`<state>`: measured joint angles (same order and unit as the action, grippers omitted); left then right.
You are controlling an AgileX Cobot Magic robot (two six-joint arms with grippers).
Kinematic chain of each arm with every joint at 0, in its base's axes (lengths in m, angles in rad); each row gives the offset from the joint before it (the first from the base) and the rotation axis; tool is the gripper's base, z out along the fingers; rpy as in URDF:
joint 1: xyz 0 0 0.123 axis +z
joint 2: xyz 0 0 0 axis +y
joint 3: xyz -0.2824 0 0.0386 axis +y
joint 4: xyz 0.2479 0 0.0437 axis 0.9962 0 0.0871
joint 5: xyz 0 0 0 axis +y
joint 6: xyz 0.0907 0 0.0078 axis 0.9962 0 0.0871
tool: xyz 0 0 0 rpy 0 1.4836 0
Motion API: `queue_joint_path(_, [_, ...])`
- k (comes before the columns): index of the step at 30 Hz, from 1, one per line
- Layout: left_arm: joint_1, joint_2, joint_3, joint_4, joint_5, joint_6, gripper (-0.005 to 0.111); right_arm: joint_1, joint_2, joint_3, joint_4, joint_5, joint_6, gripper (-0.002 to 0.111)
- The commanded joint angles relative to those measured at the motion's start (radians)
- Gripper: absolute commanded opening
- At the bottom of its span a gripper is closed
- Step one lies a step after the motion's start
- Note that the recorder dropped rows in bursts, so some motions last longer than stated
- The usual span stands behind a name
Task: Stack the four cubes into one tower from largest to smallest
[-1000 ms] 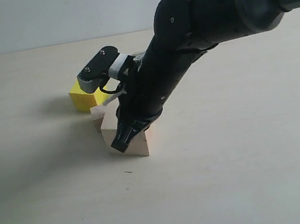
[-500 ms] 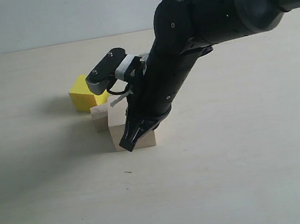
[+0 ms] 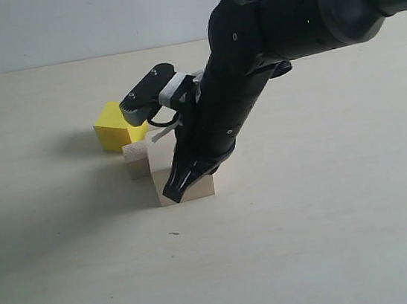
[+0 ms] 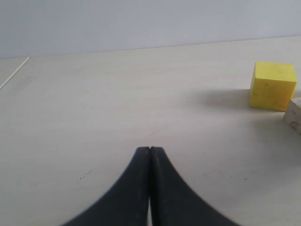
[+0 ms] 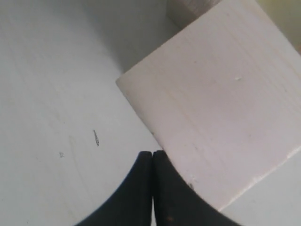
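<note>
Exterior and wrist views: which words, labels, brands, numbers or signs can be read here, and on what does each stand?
None can be read.
The big pale wood cube, the bright yellow cube, the smaller pale wood cube and the black robot arm bear no text.
The small dark marks on the pale table are specks, not letters.

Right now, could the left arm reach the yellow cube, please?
Probably yes: only bare table lies between the shut left gripper and the yellow cube, though the right arm leans close by it.
</note>
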<state>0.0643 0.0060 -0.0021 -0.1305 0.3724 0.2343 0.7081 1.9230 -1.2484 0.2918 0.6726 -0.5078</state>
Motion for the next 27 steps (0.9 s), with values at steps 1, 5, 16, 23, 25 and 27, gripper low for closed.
queue_joint_path(1, [-0.006, -0.006, 0.002, -0.004, -0.001, -0.003, 0.0, 0.002, -0.005, -0.009, -0.024, 0.002, 0.02, 0.0])
queue_joint_path(5, [-0.006, -0.006, 0.002, -0.004, -0.001, -0.003, 0.0, 0.002, -0.02, -0.009, -0.006, 0.029, 0.018, 0.0])
queue_joint_path(16, [-0.006, -0.006, 0.002, -0.004, -0.001, -0.003, 0.0, 0.002, -0.015, -0.009, 0.147, 0.03, -0.1, 0.0])
queue_joint_path(23, [-0.006, -0.006, 0.002, -0.004, -0.001, -0.003, 0.0, 0.002, -0.004, -0.009, 0.189, -0.016, -0.122, 0.0])
queue_joint_path(25, [-0.006, -0.006, 0.002, -0.004, -0.001, -0.003, 0.0, 0.002, -0.004, -0.009, 0.189, -0.023, -0.122, 0.0])
queue_joint_path(27, [-0.006, -0.006, 0.002, -0.004, -0.001, -0.003, 0.0, 0.002, -0.004, -0.009, 0.189, -0.027, -0.122, 0.0])
